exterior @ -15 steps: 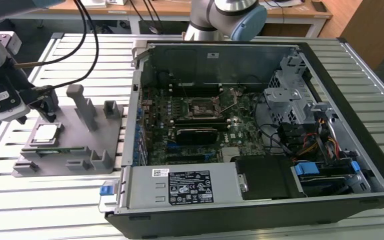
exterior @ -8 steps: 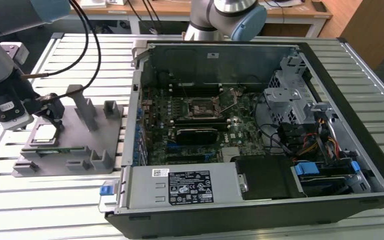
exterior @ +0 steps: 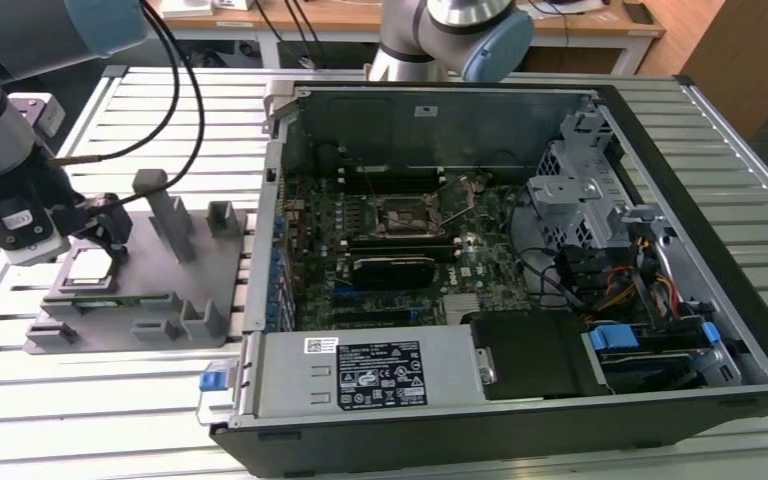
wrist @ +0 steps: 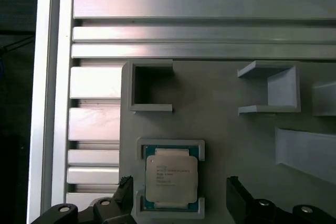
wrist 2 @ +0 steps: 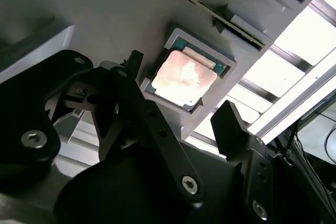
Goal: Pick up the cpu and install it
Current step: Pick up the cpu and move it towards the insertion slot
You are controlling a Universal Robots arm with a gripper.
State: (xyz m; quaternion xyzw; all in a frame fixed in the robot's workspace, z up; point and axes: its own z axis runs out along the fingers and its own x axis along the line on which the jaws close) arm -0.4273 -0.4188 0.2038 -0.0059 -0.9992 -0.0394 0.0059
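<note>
Gripper (wrist 2: pixel 181 83): jaws spread wide, holding nothing. In both wrist views my two black fingers (wrist: pixel 234 192) stand on either side of the cpu (wrist: pixel 170 176), with a gap showing between each finger and the chip's edges.

Cpu: lies flat, silvery top up, seated in a shallow square pocket of the grey fixture block (wrist: pixel 226 129). It has not been lifted. In the second wrist view its lid (wrist 2: pixel 184 77) shows a pale, slightly pinkish glare (a thin darker rim runs round it).

Exterior view: my gripper (exterior: pixel 97 235) hangs just over the cpu (exterior: pixel 88 265), at the end of the fixture block (exterior: pixel 157 290) toward the exterior view's left. The block stands on the slatted aluminium table (exterior: pixel 91 400).

Beside the block, toward the exterior view's right, the open computer case (exterior: pixel 704 200) lies on its side. The motherboard socket (exterior: pixel 404 212) sits near the board's middle, well apart from the cpu.
</note>
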